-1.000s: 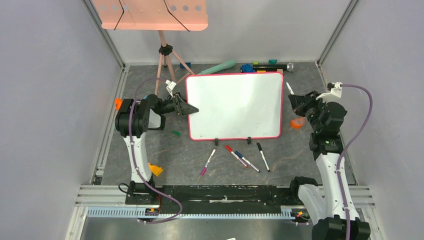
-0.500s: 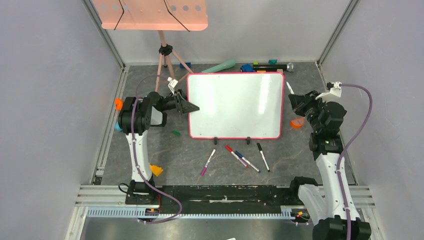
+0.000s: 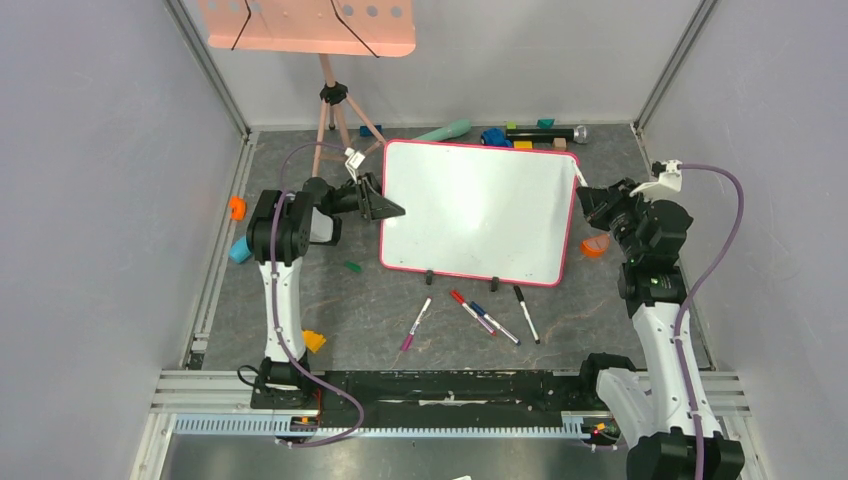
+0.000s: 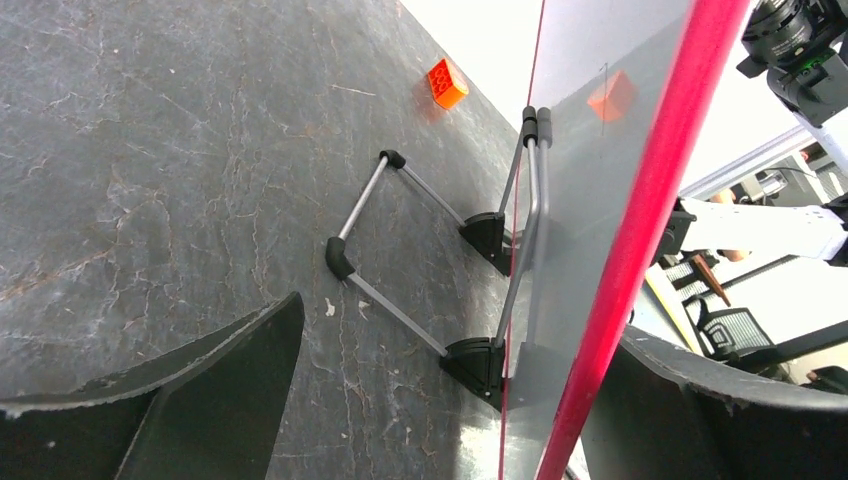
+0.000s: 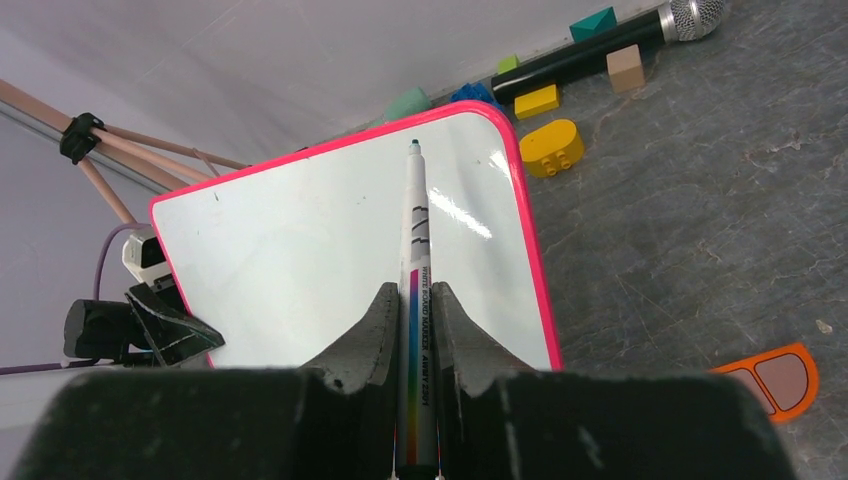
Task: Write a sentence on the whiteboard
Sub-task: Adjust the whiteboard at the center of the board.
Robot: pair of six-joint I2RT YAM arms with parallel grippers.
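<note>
Grey walls close in a dark, stone-patterned counter (image 3: 300, 300), and on its far half stands the whiteboard (image 3: 478, 212), a glossy white board with a thin pink-red frame and rounded corners. It rests on two small black feet (image 3: 429, 275) and sits slightly turned, its right end a little nearer than its left. From the left wrist, a wire stand (image 4: 400, 250) is seen holding the board upright from behind. The left fingers (image 3: 385, 203) are spread wide on either side of the board's left edge; I cannot tell if they touch the frame. At the right edge, the right fingers (image 3: 595, 207) are closed tightly around a marker (image 5: 416, 230). Its green tip points toward the far right corner of the board, but contact cannot be judged. Four more markers (image 3: 495, 323) lie scattered on the counter just near the board's feet. An orange piece (image 3: 596, 245) lies to the right of the board, under the right arm. Along the far wall lie a microphone (image 3: 548, 131) and some coloured blocks (image 5: 537, 101). At the far left a salmon-pink perforated tray (image 3: 305, 25) stands on a tripod (image 3: 335, 110).
</note>
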